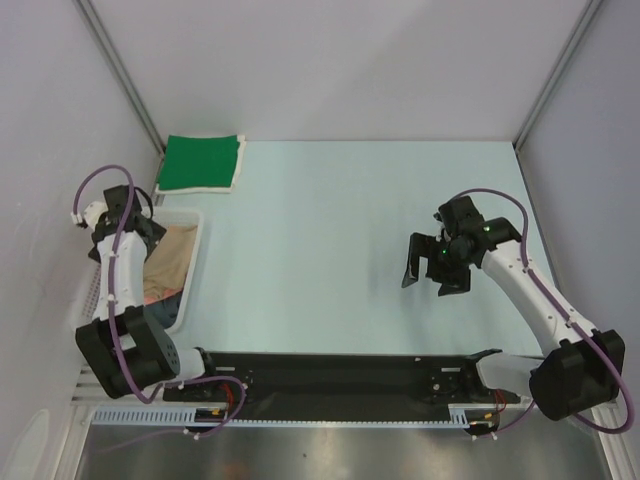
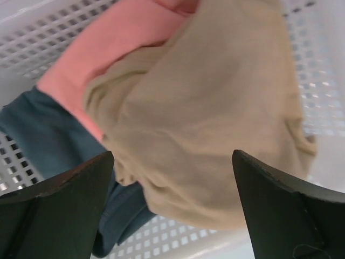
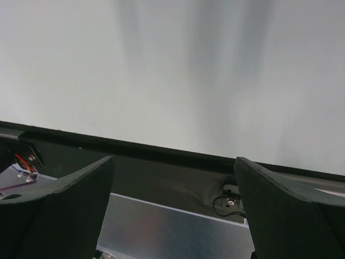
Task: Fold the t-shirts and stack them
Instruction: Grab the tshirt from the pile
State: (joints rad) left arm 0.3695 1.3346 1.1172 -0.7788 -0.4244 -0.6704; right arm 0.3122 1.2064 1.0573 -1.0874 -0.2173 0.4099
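We start with the tan soft cloth t-shirt (image 2: 215, 118), which lies bunched on top of the heap inside the white plastic lattice basket (image 2: 323, 81). In the left wrist view a salmon pink cloth t-shirt (image 2: 108, 48) shows from under it toward 11 o'clock, touching it. A dark grey-blue cloth t-shirt (image 2: 48, 140) shows toward 8 o'clock, lying against the pink one and partly under the tan one.

From above, we see the fourth shirt, a bright green cloth t-shirt (image 1: 198, 162), apart from the others. It lies folded flat into a rectangle on the pale blue-green table (image 1: 330, 220), at about 10 o'clock of the tabletop, and a pale edge shows along its right and near sides. The basket sits at 9 o'clock of the table, against the left wall.

The left gripper (image 2: 172, 156) hangs over the basket, pointing down at the tan shirt. Its two black fingers are spread wide to either side of the cloth and hold nothing.

The right gripper (image 1: 432, 272) is at about 3 o'clock of the table, well away from every shirt. Its fingers are also spread fully apart and empty. Its wrist view shows only bare table and the black base rail (image 3: 161, 167) between them.
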